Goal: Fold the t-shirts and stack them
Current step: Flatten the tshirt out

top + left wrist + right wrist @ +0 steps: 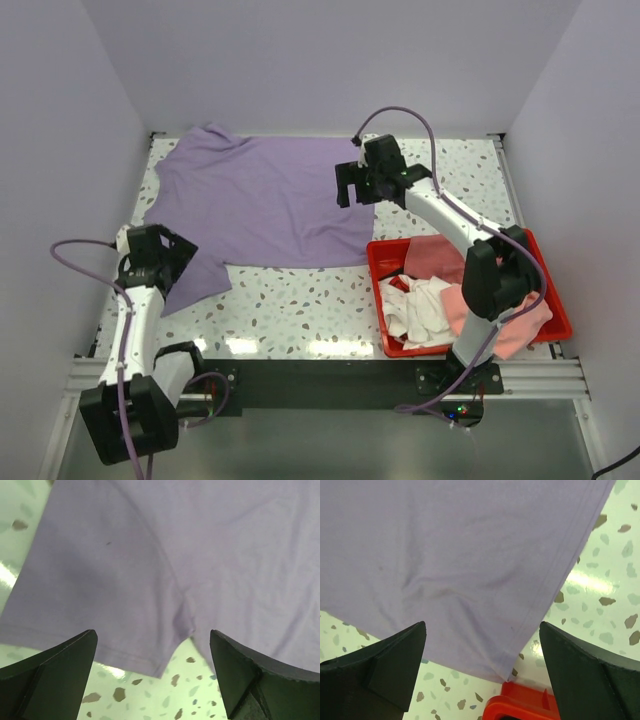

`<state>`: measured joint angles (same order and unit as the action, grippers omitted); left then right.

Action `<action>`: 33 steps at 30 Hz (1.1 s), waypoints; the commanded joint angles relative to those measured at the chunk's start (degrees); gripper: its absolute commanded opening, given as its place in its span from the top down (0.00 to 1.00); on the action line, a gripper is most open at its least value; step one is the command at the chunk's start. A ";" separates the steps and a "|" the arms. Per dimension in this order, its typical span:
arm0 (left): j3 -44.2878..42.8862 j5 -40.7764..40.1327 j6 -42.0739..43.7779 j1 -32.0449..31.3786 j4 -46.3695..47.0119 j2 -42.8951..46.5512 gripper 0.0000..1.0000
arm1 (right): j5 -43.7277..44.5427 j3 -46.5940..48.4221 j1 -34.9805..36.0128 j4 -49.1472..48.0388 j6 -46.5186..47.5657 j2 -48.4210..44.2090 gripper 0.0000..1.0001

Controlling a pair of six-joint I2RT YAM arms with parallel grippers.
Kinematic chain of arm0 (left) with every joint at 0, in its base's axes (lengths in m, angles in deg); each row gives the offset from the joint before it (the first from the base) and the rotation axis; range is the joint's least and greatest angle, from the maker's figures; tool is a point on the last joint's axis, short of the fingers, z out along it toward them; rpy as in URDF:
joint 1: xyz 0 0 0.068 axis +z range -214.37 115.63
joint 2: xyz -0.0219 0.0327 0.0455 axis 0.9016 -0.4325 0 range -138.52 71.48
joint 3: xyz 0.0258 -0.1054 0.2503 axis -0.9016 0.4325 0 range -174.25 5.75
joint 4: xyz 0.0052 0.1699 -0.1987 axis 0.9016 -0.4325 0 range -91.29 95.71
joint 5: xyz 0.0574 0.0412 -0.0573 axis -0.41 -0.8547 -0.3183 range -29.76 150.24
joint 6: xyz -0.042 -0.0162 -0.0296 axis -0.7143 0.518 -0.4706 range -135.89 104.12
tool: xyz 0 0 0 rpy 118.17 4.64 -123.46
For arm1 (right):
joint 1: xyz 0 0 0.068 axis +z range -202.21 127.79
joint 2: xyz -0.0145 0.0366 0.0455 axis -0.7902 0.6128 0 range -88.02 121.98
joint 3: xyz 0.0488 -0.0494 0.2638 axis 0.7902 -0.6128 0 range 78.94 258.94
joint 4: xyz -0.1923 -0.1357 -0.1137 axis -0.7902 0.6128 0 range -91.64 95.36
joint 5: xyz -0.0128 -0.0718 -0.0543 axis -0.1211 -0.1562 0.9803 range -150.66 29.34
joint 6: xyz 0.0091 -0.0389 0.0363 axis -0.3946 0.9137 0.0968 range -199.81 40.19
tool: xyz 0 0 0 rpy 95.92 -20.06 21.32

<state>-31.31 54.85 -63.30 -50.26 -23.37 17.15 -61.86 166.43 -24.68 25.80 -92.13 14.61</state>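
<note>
A lilac t-shirt (262,200) lies spread flat across the far half of the table. My left gripper (172,262) hovers open over its near left sleeve, whose hem and armpit notch show in the left wrist view (150,605). My right gripper (352,185) hovers open over the shirt's right edge. The shirt's near right corner (470,580) lies on the table, well below its fingers, just beside the red bin's rim (520,707). Neither gripper holds anything.
A red bin (540,262) at the near right holds several crumpled shirts, white (420,308) and pink (440,255), with pink cloth hanging over its front corner. The speckled tabletop (290,305) runs along the near edge. Walls enclose the table.
</note>
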 commanded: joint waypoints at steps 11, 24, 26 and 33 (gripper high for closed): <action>6.91 -7.70 -6.72 -0.13 -5.55 -7.63 0.00 | -0.74 -5.13 -0.64 -1.43 -1.13 -4.19 0.01; 8.41 -12.19 -7.42 0.74 -0.55 -13.26 0.25 | 0.22 -4.60 -0.63 0.07 -0.52 -3.13 0.01; 7.79 -12.10 -7.34 0.83 0.34 -14.75 0.33 | 0.22 -5.39 -0.72 -0.19 -0.52 -3.49 0.01; 6.04 -10.17 -5.67 0.83 6.05 -20.99 0.65 | -0.65 -8.03 -0.64 0.33 0.19 -5.33 0.01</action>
<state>-25.87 41.96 -68.81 -49.72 -21.29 0.00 -62.71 159.34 -25.53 26.15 -92.78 13.17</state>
